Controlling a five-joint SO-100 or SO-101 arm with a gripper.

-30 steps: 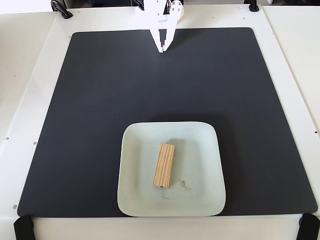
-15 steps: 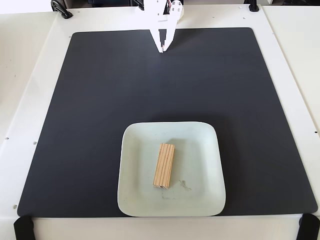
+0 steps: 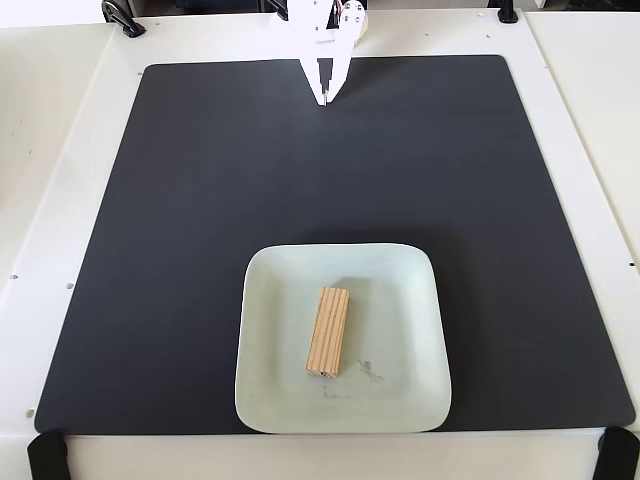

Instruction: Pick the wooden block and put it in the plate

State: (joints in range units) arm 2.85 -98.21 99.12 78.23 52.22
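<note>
The wooden block (image 3: 329, 331) is a small light-tan bar with lengthwise grain. It lies flat inside the plate (image 3: 270, 400), near its middle, long side pointing away from the camera. The plate is pale mint-white, square with rounded corners, and sits on the black mat near the front edge. My gripper (image 3: 325, 97) is white and hangs at the far edge of the mat, well away from the plate. Its fingers are together and hold nothing.
A large black mat (image 3: 150, 250) covers the white table (image 3: 50, 150). Black clamps sit at the table's back corners (image 3: 123, 20) and black straps at the front corners (image 3: 47, 456).
</note>
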